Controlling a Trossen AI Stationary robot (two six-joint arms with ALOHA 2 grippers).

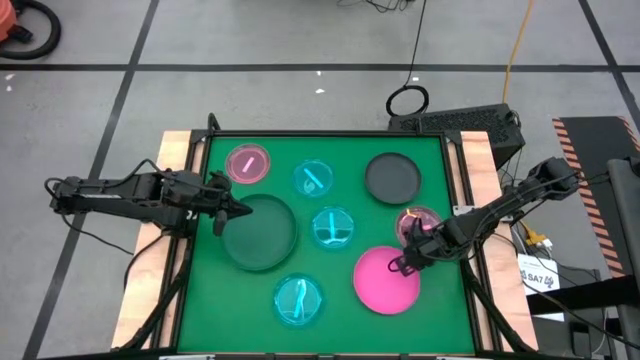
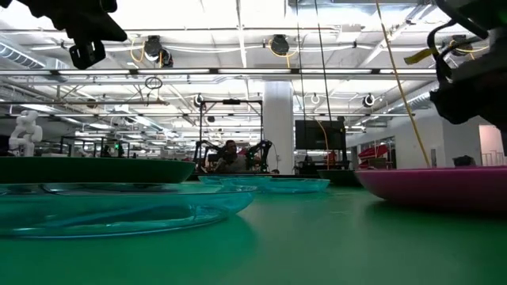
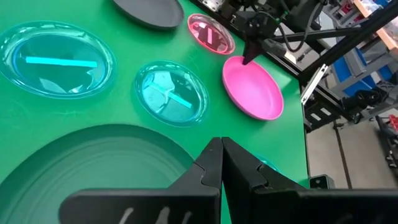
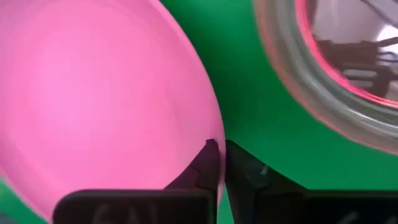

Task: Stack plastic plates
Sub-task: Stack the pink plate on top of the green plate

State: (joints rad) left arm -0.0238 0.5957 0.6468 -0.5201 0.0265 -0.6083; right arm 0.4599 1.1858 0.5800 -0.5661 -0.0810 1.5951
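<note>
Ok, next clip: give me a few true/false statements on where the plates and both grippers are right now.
1. No plate lies on another yet. True.
2. The right gripper is at the rim of the bright pink plate. True.
3. The left gripper is over a cyan plate. False: it is at the edge of the larger dark green plate.
4. Both translucent pink plates sit side by side. False: one is far left, the other near the right gripper.
</note>
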